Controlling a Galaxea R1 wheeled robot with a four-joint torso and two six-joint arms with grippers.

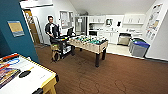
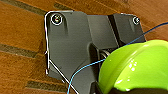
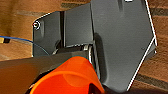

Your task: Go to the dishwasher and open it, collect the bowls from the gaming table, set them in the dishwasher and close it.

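Note:
A bright green bowl (image 2: 136, 66) hangs close above the brown wood floor in the left wrist view, with my left gripper (image 2: 125, 91) shut on it. An orange bowl (image 3: 67, 77) hangs the same way in the right wrist view, held by my right gripper (image 3: 96, 90). The gaming table (image 1: 88, 43), with its green field and dark legs, stands in the middle of the room ahead. Beyond it, under the white kitchen counter at the back, is the stainless-steel dishwasher (image 1: 124, 39). Whether its door is open is too small to tell.
A person (image 1: 51, 29) stands behind a dark cart (image 1: 61, 46) left of the gaming table. A white game table (image 1: 27, 76) with yellow edges fills the near left, by a teal wall (image 1: 15, 30). Grey bins with blue lids (image 1: 138, 47) stand at the right wall. Brown floor lies between.

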